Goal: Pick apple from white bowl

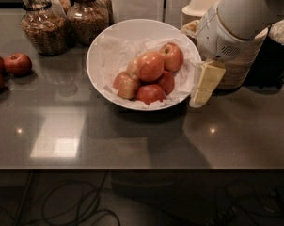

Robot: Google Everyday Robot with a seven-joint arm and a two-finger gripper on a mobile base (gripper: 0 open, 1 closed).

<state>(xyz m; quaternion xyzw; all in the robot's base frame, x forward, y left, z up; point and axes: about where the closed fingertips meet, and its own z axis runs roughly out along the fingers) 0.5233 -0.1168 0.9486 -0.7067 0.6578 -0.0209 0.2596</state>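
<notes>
The large white bowl [104, 46], lined with crumpled white paper, stands at the middle of the dark counter. Several red-yellow apples are piled in it; the top apple [150, 66] sits at the centre of the pile. My gripper [204, 86], cream-coloured, hangs from the white arm [236, 22] at the bowl's right rim, just outside the bowl and to the right of the apples. It holds nothing that I can see.
Three loose red apples [18, 63] lie at the counter's left edge. Two glass jars [41, 25] stand behind the bowl on the left. Stacked beige paper bowls [201, 6] and a basket [240, 69] stand behind the arm at the right.
</notes>
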